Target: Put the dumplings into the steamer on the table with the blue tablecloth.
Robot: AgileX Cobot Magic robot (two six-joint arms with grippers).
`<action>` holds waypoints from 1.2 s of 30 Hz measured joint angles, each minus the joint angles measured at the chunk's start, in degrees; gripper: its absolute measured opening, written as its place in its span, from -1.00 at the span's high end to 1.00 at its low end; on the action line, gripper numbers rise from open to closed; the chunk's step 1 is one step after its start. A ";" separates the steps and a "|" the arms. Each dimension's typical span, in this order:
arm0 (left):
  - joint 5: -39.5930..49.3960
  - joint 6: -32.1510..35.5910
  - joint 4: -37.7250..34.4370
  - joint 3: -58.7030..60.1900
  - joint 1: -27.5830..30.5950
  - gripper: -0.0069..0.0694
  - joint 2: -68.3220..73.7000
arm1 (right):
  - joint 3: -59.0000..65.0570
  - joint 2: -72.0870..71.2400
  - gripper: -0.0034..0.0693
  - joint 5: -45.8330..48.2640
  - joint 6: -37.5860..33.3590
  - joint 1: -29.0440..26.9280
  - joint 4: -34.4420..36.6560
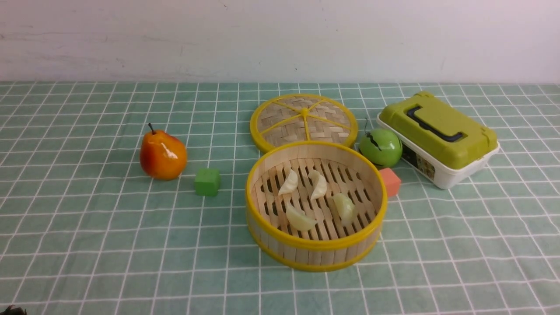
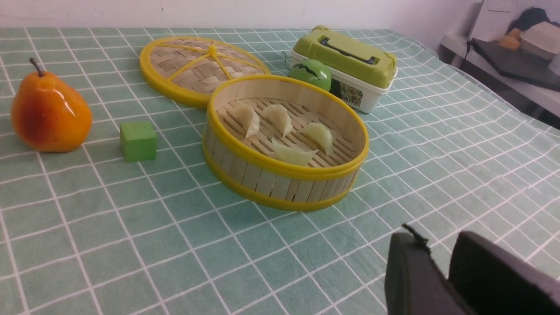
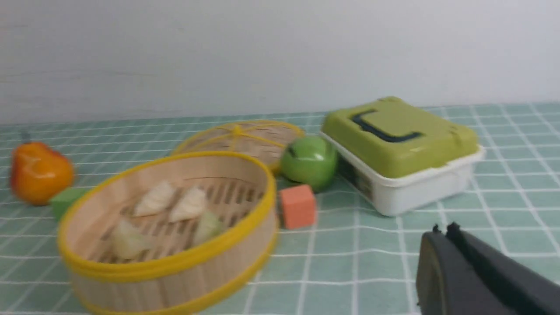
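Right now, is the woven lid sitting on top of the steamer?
No, the woven lid lies flat on the tablecloth behind the steamer, which is open with four dumplings showing inside.

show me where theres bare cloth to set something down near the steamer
Bare cloth lies in front of the steamer, and a narrow strip between it and the green cube. Behind and to its right it is crowded: lid, green apple, orange cube and green box sit close together.

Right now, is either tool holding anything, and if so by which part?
Nothing is held. Both tools, left and right, are empty above the cloth, and all four dumplings lie in the steamer.
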 joint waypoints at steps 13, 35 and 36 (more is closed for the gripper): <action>0.06 0.00 -0.05 0.00 0.00 0.43 0.00 | 2.41 -6.02 0.94 16.38 4.99 -6.18 -5.18; 1.46 0.00 -0.05 0.00 0.00 0.39 0.00 | 1.91 -6.02 0.94 19.57 5.16 -4.73 -4.64; 1.57 0.00 -0.05 0.00 0.00 0.39 0.00 | 1.91 -6.02 0.94 19.56 5.16 -4.73 -4.62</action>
